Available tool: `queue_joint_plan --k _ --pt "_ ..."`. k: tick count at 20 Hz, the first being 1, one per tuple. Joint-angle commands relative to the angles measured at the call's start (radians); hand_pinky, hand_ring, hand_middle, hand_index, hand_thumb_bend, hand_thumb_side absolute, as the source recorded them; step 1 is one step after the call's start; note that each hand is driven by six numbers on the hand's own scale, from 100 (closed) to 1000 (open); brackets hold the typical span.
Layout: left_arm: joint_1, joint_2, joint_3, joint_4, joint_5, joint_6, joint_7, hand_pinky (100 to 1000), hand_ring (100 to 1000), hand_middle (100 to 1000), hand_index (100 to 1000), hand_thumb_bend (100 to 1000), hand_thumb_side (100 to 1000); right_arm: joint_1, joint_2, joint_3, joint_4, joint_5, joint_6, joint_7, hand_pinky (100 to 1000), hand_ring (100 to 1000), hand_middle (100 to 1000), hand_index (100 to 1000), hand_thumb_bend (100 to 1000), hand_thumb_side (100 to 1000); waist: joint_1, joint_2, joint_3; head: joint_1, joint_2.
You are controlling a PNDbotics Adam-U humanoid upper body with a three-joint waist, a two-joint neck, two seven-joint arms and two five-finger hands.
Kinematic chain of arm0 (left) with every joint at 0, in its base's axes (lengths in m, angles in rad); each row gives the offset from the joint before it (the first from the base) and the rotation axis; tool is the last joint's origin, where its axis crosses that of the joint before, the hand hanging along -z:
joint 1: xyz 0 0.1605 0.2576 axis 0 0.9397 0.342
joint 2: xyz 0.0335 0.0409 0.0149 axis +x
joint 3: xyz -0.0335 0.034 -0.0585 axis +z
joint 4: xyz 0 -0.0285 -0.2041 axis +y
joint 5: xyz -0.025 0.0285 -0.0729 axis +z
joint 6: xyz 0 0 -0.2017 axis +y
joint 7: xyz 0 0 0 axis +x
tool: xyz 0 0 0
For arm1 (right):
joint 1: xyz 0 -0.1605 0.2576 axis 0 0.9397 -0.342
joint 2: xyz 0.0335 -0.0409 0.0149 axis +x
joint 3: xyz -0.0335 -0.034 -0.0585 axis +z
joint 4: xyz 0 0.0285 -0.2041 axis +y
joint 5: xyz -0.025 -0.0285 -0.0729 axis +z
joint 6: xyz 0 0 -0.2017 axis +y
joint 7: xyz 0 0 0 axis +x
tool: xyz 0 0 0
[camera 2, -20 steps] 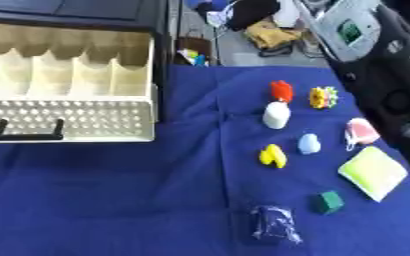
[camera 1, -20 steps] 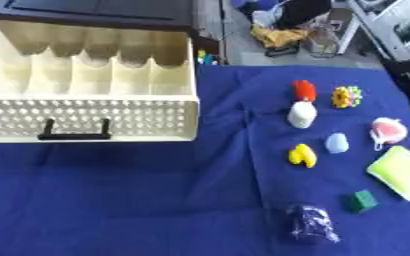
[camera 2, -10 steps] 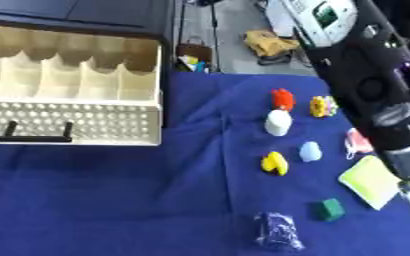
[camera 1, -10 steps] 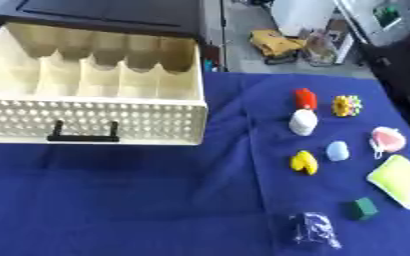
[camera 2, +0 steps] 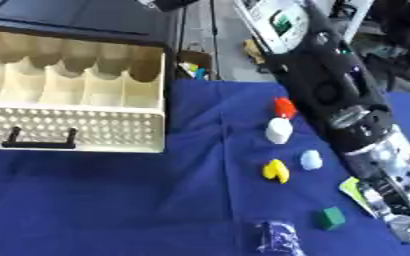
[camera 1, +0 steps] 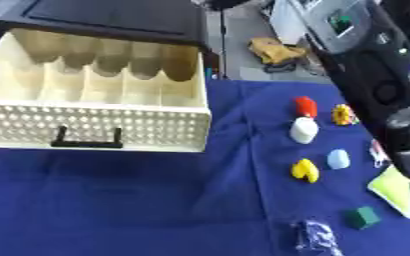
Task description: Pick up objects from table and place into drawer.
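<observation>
A cream drawer [camera 1: 95,134] stands pulled out at the left, divided into several compartments that look empty. On the blue cloth to its right lie a red piece [camera 1: 306,106], a white cylinder [camera 1: 303,130], a yellow piece [camera 1: 306,170], a light blue piece [camera 1: 338,159], a green cube [camera 1: 362,217] and a dark blue crinkled bag [camera 1: 315,237]. My right arm reaches down from the upper right. It partly covers a yellow flower-shaped piece [camera 1: 342,114], a pink-and-white thing [camera 1: 377,152] and a yellow-green pad [camera 1: 394,192]. My right hand [camera 2: 399,212] hangs over that pad at the right edge.
The drawer belongs to a black-topped cabinet [camera 1: 112,20] at the back left. Beyond the table's far edge the floor holds a yellow rag [camera 1: 274,50] and other clutter. Blue cloth [camera 1: 138,205] covers the table in front of the drawer.
My right arm has swung in from the upper right and now lies over the right-hand row of objects. The camera has shifted too. The objects have not moved.
</observation>
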Motion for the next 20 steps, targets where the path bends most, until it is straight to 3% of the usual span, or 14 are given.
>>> queue_joint_plan --k 1,8,15,20 --pt "-0.016 0.024 -0.002 -0.013 0.002 0.0 -0.006 564 707 629 765 545 1000 -0.026 0.007 -0.003 0.014 0.022 -0.004 -0.009 448 694 401 515 245 270 0.007 -0.013 0.003 -0.013 -0.009" --pt "-0.027 0.019 0.0 -0.013 0.001 0.004 -0.005 564 706 628 765 541 1000 -0.007 0.043 0.022 0.037 0.057 -0.025 0.017 457 709 435 549 380 320 -0.001 0.0 0.013 -0.023 -0.001" --pt "-0.033 0.014 -0.001 -0.013 0.002 0.005 -0.006 563 705 627 765 541 1000 0.001 0.064 0.043 0.04 0.064 -0.055 0.051 521 778 538 676 545 534 -0.005 0.008 0.023 -0.028 0.004" --pt "-0.034 0.012 -0.001 -0.013 0.001 0.006 -0.006 563 705 626 765 540 1000 0.001 0.064 0.045 0.035 0.07 -0.089 0.089 623 840 708 837 647 687 -0.007 0.01 0.021 -0.024 0.006"
